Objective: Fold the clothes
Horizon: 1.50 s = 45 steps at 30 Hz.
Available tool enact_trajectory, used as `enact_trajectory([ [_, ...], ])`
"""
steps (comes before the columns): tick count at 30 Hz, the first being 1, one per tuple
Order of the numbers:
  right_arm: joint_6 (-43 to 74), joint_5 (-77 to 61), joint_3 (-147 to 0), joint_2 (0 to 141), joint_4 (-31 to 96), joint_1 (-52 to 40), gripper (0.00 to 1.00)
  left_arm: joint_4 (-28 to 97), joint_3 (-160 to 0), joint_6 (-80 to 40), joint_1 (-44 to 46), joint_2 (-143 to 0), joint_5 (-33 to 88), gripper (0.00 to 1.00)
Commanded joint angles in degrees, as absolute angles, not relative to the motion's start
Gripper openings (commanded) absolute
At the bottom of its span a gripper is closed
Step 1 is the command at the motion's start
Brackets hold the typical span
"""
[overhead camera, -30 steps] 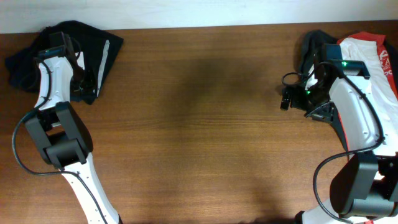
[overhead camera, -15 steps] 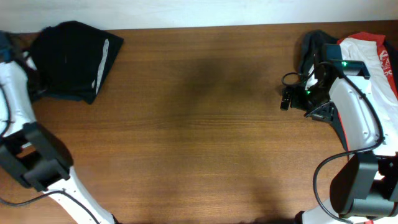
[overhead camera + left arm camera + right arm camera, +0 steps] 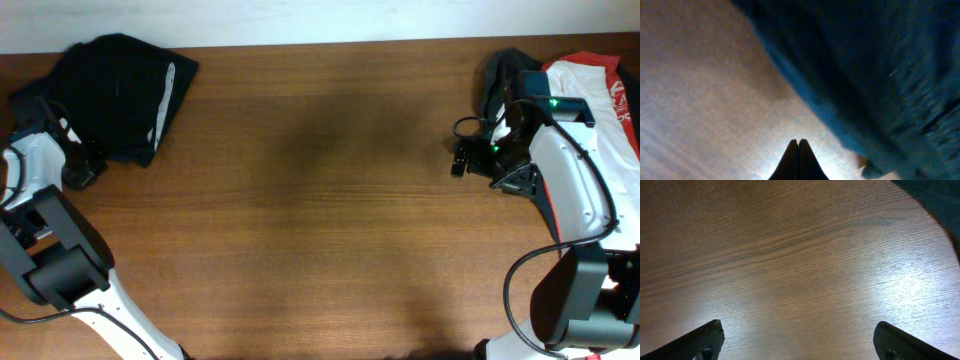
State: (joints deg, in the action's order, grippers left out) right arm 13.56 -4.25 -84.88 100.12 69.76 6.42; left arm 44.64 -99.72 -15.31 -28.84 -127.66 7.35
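A dark folded garment (image 3: 120, 95) with a pale stripe lies at the table's far left corner; it fills the upper right of the left wrist view (image 3: 875, 70). My left gripper (image 3: 82, 172) sits just off its left front edge, fingers (image 3: 799, 150) shut with nothing between them, over bare wood. A pile of clothes, red and white (image 3: 600, 90) with a dark piece (image 3: 500, 75), lies at the far right, partly under my right arm. My right gripper (image 3: 460, 160) is open and empty over bare wood, left of the pile; its fingers (image 3: 800, 340) frame only table.
The brown wooden table (image 3: 320, 220) spans the view, with a pale wall edge along the back. A dark cloth corner (image 3: 940, 200) shows at the upper right of the right wrist view.
My left arm swung off the dark garment, out to the left, then came back beside its left front edge. The garment lies mostly uncovered. The right arm has not moved.
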Motion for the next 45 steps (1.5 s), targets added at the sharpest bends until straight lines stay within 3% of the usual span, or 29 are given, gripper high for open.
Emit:
enact_trajectory([
  [1, 14.00, -3.33, -85.80, 99.15, 69.60, 6.63, 0.99, 42.09, -99.29, -17.61, -27.62, -128.46, 10.98, 0.00],
  [10, 14.00, -3.33, -85.80, 99.15, 69.60, 6.63, 0.99, 37.23, -99.31, -24.43, -26.06, -135.41, 13.93, 0.00],
  [16, 14.00, -3.36, -85.80, 99.15, 69.60, 6.63, 0.99, 34.54, -99.31, -24.43, -19.20, -135.41, 14.83, 0.01],
  [17, 14.00, -3.33, -85.80, 99.15, 69.60, 6.63, 0.99, 34.57, -99.31, -24.43, -18.50, -135.41, 14.83, 0.13],
  [18, 14.00, -3.33, -85.80, 99.15, 69.60, 6.63, 0.99, 34.76, -99.33, -24.43, -18.37, -135.41, 14.85, 0.16],
  [21, 14.00, -3.33, -85.80, 99.15, 69.60, 6.63, 0.99, 39.00, -100.60, -24.40, -18.83, -135.31, 14.76, 0.47],
  [24, 14.00, -3.33, -85.80, 99.15, 69.60, 6.63, 0.99, 46.50, -104.22, -24.38, -20.49, -134.98, 11.07, 0.47],
  [27, 14.00, -3.33, -85.80, 99.15, 69.60, 6.63, 0.99, 54.17, -108.81, -22.41, -22.41, -133.36, -0.05, 0.46],
  [35, 14.00, -3.36, -85.80, 99.15, 69.60, 6.63, 0.99, 52.80, -108.88, -19.68, -28.82, -132.38, -2.79, 0.46],
  [42, 14.00, -3.33, -85.80, 99.15, 69.60, 6.63, 0.99, 61.54, -108.88, -20.32, -27.99, -113.49, 18.98, 0.49],
  [43, 14.00, -3.33, -85.80, 99.15, 69.60, 6.63, 0.99, 63.66, -108.88, -20.03, -27.49, -110.61, 20.05, 0.51],
  [45, 14.00, -3.33, -85.80, 99.15, 69.60, 6.63, 0.99, 71.16, -108.86, -11.35, -24.43, -102.00, 27.44, 0.75],
])
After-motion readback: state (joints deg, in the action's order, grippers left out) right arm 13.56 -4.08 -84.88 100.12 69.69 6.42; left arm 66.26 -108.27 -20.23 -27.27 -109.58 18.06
